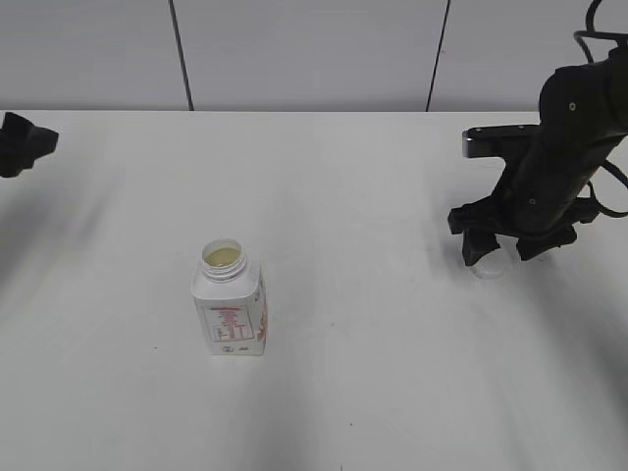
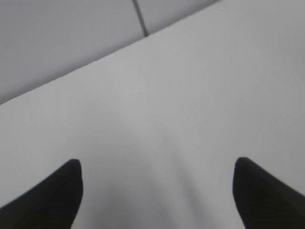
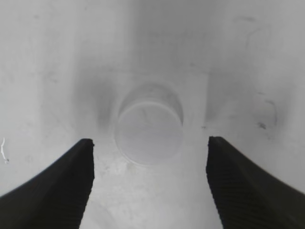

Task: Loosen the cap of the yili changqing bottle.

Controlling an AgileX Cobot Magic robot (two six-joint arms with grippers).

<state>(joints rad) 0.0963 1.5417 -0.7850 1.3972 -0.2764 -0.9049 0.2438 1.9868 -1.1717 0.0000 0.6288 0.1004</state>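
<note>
Item: yili changqing bottle (image 1: 230, 302), standing upright mid-table, neck open, cap (image 3: 149, 130) already off and lying on the table (image 1: 373, 373) well to the right. Right gripper (image 3: 149, 183) is hovering over the cap, jaws spread and empty. Left gripper (image 2: 155, 191) is idling spread at the far left. Judgement: loosening looks complete; next move calls only for retreat.

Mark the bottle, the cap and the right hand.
bottle (image 1: 230, 316), exterior view, on its label.
cap (image 3: 149, 126), right wrist view, on its flat top.
right hand (image 3: 150, 186), right wrist view, midway between the open fingertips.
</note>
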